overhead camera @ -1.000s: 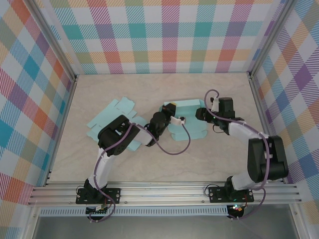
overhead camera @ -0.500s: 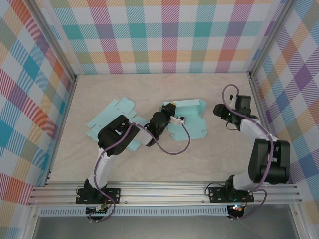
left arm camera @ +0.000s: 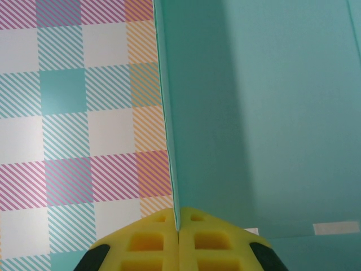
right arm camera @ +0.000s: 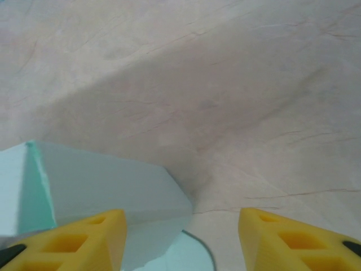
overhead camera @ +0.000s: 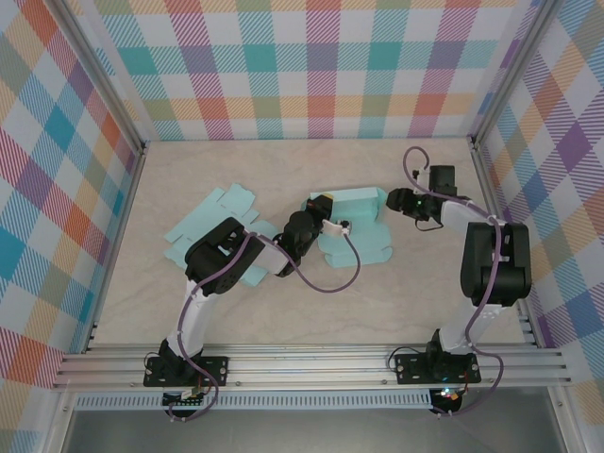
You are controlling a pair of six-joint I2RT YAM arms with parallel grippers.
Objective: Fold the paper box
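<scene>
At bottom centre, the left gripper (left arm camera: pixel 178 228) pinches the paper box (left arm camera: pixel 265 113) by its wall edge. The right gripper (right arm camera: pixel 181 220) has its fingers apart, with the box's corner lower left between them.

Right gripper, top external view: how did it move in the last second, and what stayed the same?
The right gripper drew away to the right from the paper box, then came back to its far right corner, jaws open. The left gripper stayed shut on the box's upright panel. The flat blank did not move.

Pale marbled tabletop (overhead camera: pixel 311 302) inside pastel plaid walls (overhead camera: pixel 321 66), aluminium rail (overhead camera: pixel 311 363) along near edge.
</scene>
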